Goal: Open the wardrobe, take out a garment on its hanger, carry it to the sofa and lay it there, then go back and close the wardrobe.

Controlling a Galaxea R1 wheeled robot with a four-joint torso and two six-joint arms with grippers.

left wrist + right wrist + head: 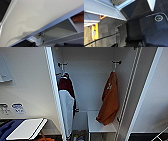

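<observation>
The wardrobe (pixel 92 84) stands open right in front of me, its left door (pixel 27 84) and right door (pixel 155 97) swung wide. Inside on the right, the orange garment (pixel 110 102) hangs from its white hanger (pixel 115 65) on a wall hook, its hem just above a low white shelf (pixel 100 125). The left wrist view looks along a white wardrobe panel (pixel 37 15), with a strip of the orange garment (pixel 78 17) at one edge. Neither wrist view lets me make out the fingers.
A maroon garment with white sleeves (pixel 67 97) hangs inside on the left. A white board (pixel 27 128) and something blue (pixel 7 127) lie low on the left. The right wrist view looks down at my dark base (pixel 154 28) and grey floor (pixel 107 27).
</observation>
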